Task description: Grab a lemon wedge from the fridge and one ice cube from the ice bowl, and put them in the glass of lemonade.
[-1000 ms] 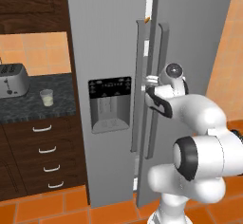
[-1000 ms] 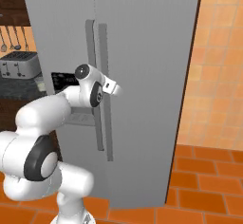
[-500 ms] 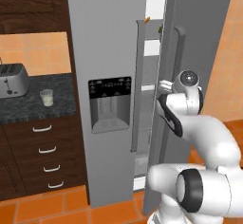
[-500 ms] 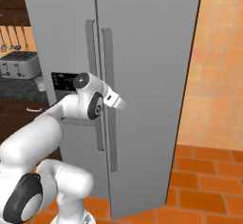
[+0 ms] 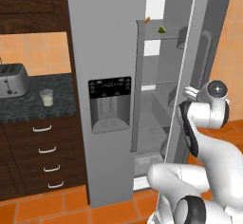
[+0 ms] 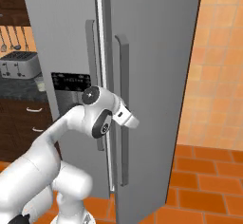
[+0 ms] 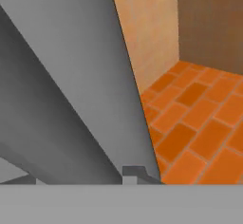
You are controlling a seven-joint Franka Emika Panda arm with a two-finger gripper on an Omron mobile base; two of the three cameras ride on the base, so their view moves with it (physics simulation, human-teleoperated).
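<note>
One fridge [image 5: 107, 52] door swung partly open; interior shelves exposed. Lemon wedge [image 5: 162, 29] seen on top shelf, at roughly 11 o'clock from gripper [image 6: 131, 120], well above and deeper inside. Gripper located just beside right door handle [image 6: 122, 109], outside cabinet; jaw gap and hold cannot be told. Wedge too small for long axis to be judged. Glass of lemonade [image 5: 46, 97] seen on counter [image 5: 28, 107], far left.
</note>
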